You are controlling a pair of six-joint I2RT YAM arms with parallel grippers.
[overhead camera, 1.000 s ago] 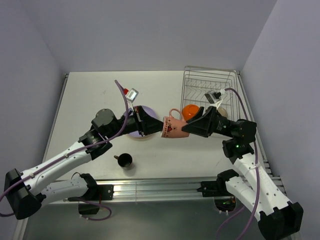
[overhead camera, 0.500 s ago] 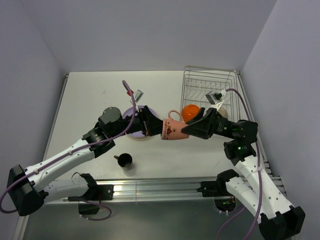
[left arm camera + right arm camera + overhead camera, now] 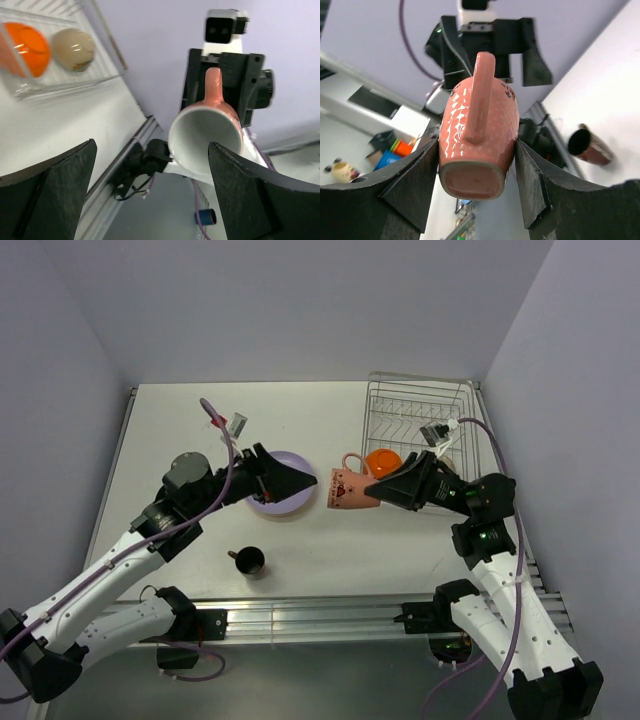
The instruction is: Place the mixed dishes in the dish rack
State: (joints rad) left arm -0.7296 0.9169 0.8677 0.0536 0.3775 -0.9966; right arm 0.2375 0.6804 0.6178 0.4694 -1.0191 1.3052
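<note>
The pink mug (image 3: 350,487) hangs on its side above the table, its base pinched in my right gripper (image 3: 378,492). The right wrist view shows the mug (image 3: 480,125) with handle up, both pads pressed on its sides. My left gripper (image 3: 300,483) is open and stands a short way left of the mug's mouth (image 3: 205,135), over the lilac plate (image 3: 268,504). The orange bowl (image 3: 383,460) and the white bowl (image 3: 75,47) lie at the near end of the dish rack (image 3: 415,405). The small black cup (image 3: 250,560) stands near the front edge.
The rack fills the back right corner by the wall. An aluminium rail (image 3: 320,615) runs along the table's front edge, with both arm bases on it. The black cup (image 3: 587,145) shows low to the right of the mug in the right wrist view.
My left gripper opened, let go of the mug's rim and drew back to the left. The right gripper kept hold of the mug and shifted slightly right.
</note>
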